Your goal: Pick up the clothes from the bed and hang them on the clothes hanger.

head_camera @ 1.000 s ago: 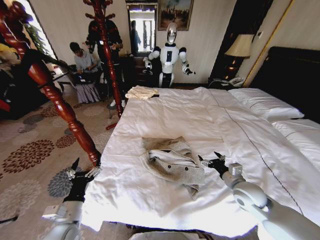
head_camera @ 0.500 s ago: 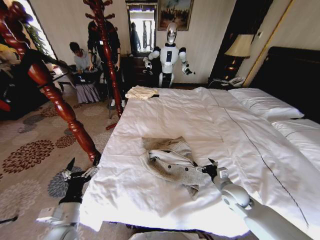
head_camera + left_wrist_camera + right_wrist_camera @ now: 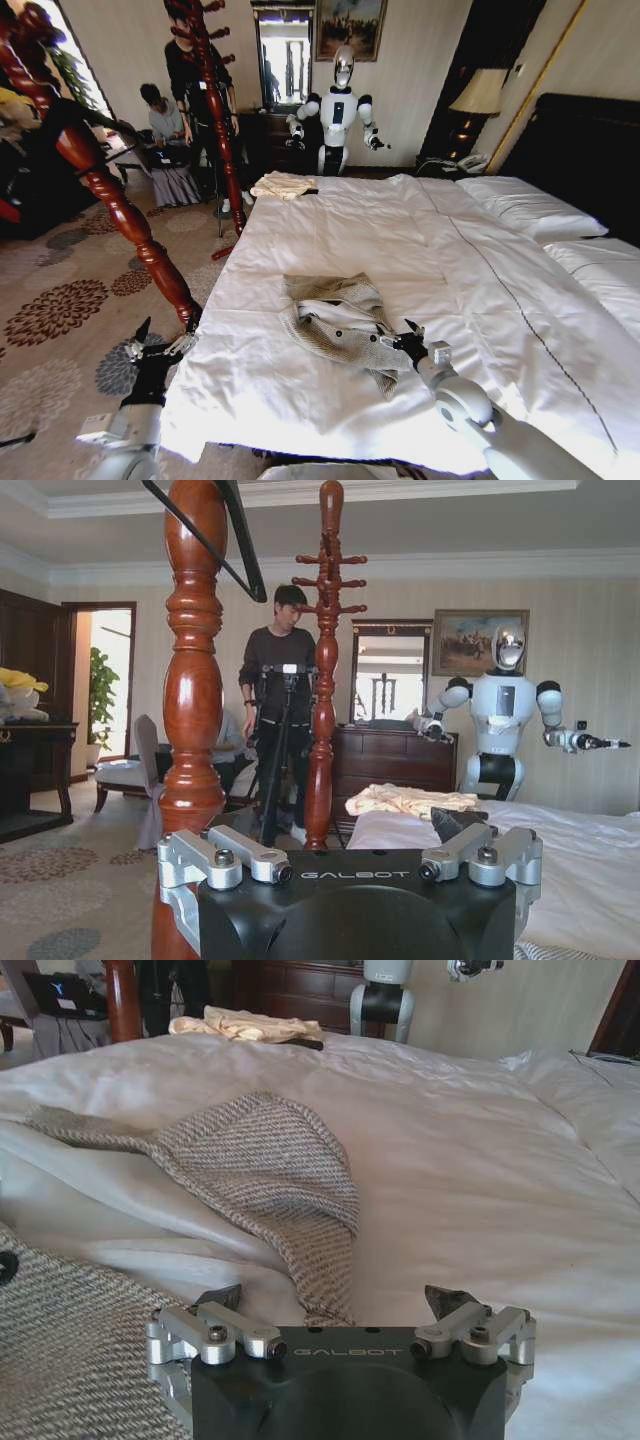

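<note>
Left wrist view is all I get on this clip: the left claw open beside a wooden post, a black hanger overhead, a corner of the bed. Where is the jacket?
Observer: The jacket lies crumpled on the bed, near the foot edge closest to the robot.
Operator: And the other arm?
Observer: The right claw is down at the jacket's right edge, just above the duvet.
Operator: Has it gripped the cloth?
Observer: No. In the right wrist view its fingers stand wide apart, with a tweed fold lying between them, unpinched.
</note>
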You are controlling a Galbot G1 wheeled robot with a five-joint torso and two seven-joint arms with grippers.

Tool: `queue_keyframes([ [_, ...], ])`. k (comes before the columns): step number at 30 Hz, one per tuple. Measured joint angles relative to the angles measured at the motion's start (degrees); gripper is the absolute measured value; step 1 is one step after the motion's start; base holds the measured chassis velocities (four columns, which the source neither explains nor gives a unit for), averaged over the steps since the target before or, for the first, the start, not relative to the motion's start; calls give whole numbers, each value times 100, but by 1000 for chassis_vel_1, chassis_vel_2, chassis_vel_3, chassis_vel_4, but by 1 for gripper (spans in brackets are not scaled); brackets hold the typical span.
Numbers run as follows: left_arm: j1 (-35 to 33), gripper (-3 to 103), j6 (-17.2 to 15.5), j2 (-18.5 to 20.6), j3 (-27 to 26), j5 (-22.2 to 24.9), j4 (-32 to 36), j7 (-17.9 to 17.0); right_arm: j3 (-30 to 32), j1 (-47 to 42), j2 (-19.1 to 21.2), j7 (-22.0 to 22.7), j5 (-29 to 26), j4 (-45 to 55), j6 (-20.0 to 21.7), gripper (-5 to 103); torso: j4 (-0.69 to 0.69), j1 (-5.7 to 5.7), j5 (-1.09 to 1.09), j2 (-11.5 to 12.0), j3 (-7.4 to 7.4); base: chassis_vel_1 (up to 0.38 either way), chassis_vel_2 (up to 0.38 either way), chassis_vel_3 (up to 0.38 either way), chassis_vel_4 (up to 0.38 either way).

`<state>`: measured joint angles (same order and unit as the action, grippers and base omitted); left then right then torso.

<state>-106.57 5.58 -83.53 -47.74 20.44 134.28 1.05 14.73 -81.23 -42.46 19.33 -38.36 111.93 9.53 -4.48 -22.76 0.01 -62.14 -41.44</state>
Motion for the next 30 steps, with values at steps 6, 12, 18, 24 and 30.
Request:
queue_keyframes([
  [6, -22, 100, 0, 9, -54, 1, 22, -5, -89, 207, -113, 307, -123, -261, 111, 100, 1, 0, 0, 0, 0, 0, 0, 0, 0],
  [12, -40, 100, 3, -31, -46, -23, 43, -8, -74, 258, -159, 281, -376, -169, -68, 100, 0, 0, 0, 0, 0, 0, 0, 0, 0],
  [18, -57, 100, 5, -81, -14, -86, 73, -10, -96, 343, -194, 448, -352, -228, 115, 100, 1, 0, 0, 0, 0, 0, 0, 0, 0],
  [24, -103, 100, 24, -121, -14, -138, 101, -10, -122, 453, -272, 539, -446, -400, 109, 100, 0, 0, 0, 0, 0, 0, 0, 0, 0],
  [30, -115, 100, 31, -145, 13, -192, 123, -11, -70, 570, -326, 526, -604, -411, 26, 100, 1, 0, 0, 0, 0, 0, 0, 0, 0],
])
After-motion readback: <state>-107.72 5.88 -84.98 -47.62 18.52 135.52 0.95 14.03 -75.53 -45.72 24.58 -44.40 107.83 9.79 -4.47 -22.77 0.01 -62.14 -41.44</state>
